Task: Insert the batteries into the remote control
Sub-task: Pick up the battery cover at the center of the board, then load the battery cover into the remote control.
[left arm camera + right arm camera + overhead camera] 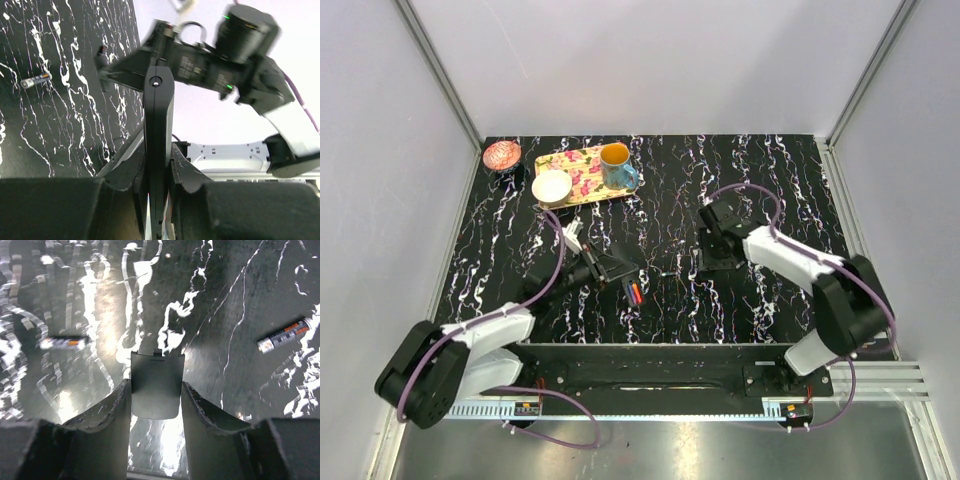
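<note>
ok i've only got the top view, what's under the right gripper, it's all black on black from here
observer: The right wrist camera shows a small flat black battery cover between the fingers of the right gripper, with its sides against both of them.
operator: and is the left one really gripping the remote
observer: Yes. On the left wrist camera the left gripper is shut on the remote control, which it holds edge-on.
operator: any batteries near that cover
observer: Two. The right wrist camera shows a battery on one side of the cover and a second battery on the other, both lying loose on the table.
</note>
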Robot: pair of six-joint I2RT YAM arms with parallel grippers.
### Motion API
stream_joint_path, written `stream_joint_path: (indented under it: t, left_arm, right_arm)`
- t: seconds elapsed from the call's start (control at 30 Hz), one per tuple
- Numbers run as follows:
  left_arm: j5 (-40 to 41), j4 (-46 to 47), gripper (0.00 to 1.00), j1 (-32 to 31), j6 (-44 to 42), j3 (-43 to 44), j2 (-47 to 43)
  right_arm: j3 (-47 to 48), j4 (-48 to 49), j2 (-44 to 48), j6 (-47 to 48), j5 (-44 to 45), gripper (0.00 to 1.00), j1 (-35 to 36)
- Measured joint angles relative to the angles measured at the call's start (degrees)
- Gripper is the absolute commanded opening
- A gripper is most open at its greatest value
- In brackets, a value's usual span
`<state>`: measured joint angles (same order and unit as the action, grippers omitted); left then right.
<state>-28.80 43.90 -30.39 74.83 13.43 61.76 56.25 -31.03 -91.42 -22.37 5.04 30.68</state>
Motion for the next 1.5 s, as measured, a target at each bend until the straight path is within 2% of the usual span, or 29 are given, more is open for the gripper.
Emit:
stream_joint_path:
  t: [0.07,0.1,0.2,0.43,0.6,0.8,1.07,1.5]
  left_arm:
    - [0.1,1.2,0.00,0.0,0.4,1.5,2.9]
    - [0.1,1.8,0.00,0.0,0.7,2.1,4.0]
    - [0.4,5.5,0.00,0.0,1.9,3.9,8.5]
    - [2.1,13.5,0.00,-0.6,4.0,8.9,19.9]
    - [2.8,18.5,0.00,-2.8,6.2,12.1,27.1]
    - [3.5,22.9,0.00,-4.8,9.1,14.7,33.0]
    - [3.8,23.5,0.00,-5.9,10.9,17.0,35.2]
    - [4.0,22.9,0.00,-6.7,11.4,18.4,37.7]
  right_arm:
    - [1.3,-3.8,4.7,-0.4,-1.2,0.04,0.0]
    - [2.4,-5.5,7.1,-0.5,-1.7,0.00,0.0]
    - [6.4,-10.2,13.0,-0.6,-3.5,0.00,0.0]
    - [16.0,-21.3,18.1,-0.2,-6.1,0.00,3.6]
    - [20.5,-25.9,17.6,-0.1,-6.1,0.00,9.1]
    - [22.9,-26.4,14.4,0.0,-6.1,0.00,11.4]
    - [25.2,-26.9,7.8,0.7,-6.0,0.00,13.1]
    - [30.1,-28.9,3.6,1.8,-4.6,0.00,15.0]
